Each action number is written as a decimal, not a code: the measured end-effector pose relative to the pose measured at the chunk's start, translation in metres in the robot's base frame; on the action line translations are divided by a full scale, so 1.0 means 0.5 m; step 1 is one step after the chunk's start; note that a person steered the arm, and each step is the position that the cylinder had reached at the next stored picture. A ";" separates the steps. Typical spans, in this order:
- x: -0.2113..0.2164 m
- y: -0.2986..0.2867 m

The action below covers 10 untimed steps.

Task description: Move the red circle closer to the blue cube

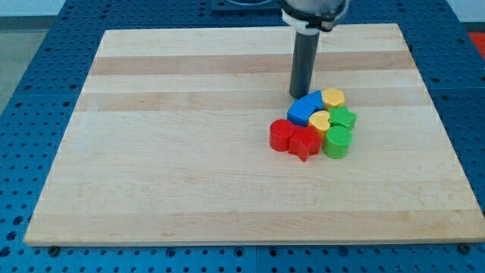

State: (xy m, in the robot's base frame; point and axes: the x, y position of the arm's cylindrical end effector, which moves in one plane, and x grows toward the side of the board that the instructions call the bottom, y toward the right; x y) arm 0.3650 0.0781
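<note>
Eight little blocks sit bunched together on the tabletop (189, 152), a bit to the view's right of the middle. The red circle (281, 135) is at the view's left edge of the bunch, touching the red star (305, 142). The blue cube (306, 108) is just above them, toward the view's top, and looks almost touching the red circle already. There are also a blue triangle, a yellow hexagon (333, 97), a yellow heart (320, 120), a green star (342, 117) and a green round block (337, 141).

I have no fingers to open or close, only a dark rod. My tip (301, 94) rests on the tabletop just above the blue cube, on the side away from the red circle.

What could go wrong? My tip is on the wrong side. If it slides straight down the view, it hits the blue cube first and shoves the whole bunch, maybe knocking the red circle away. To reach the red circle I think it has to go around the view's left of the bunch. The blocks are packed tight, so one small bump could move many at once. A push off the middle of the red circle could make it roll past the blue cube.
</note>
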 end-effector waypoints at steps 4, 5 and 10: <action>-0.011 0.153; 0.021 0.153; 0.061 0.121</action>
State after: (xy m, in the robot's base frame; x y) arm 0.3956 0.1389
